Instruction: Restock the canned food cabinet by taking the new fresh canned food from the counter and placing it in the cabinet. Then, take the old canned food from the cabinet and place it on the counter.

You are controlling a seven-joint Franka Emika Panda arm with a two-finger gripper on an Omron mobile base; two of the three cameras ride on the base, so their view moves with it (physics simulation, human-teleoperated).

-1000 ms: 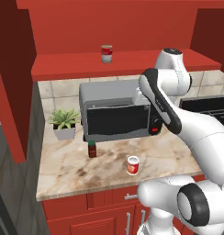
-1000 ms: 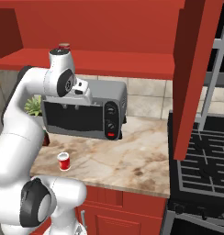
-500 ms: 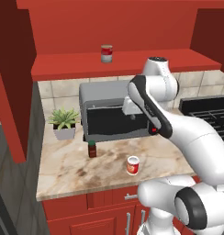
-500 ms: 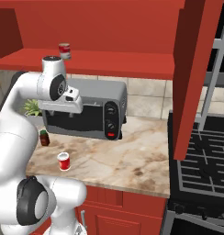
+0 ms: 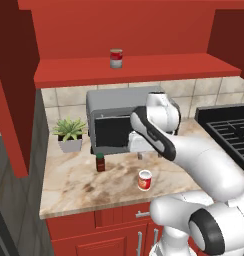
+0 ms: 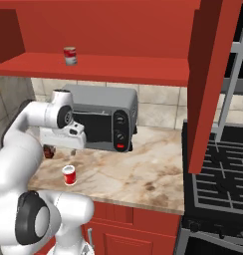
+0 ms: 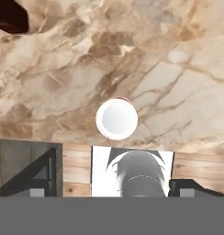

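Observation:
The new fresh canned food [image 5: 144,180] [image 6: 69,175] stands upright on the counter [image 5: 79,187] [image 6: 148,174] near its front edge. From above, in the hand view, its white top [image 7: 116,119] lies just below centre on the marbled stone [image 7: 178,69]. My gripper [image 5: 148,157] [image 6: 60,148] hangs above and behind this can, pointing down, open and holding nothing. The old canned food [image 5: 116,58] [image 6: 70,55] stands on the shelf board of the cabinet [image 5: 159,67] [image 6: 123,68].
A grey toaster oven [image 5: 111,122] [image 6: 106,117] sits at the back of the counter, right behind my hand. A small dark bottle [image 5: 100,162] [image 6: 49,151] stands to its left front, a potted plant [image 5: 70,134] further left. A black stove [image 5: 229,132] [image 6: 218,184] borders the right.
My arm has swung down from in front of the toaster oven's top, bringing the hand lower over the counter above the red-orange can. Both cans have stayed put.

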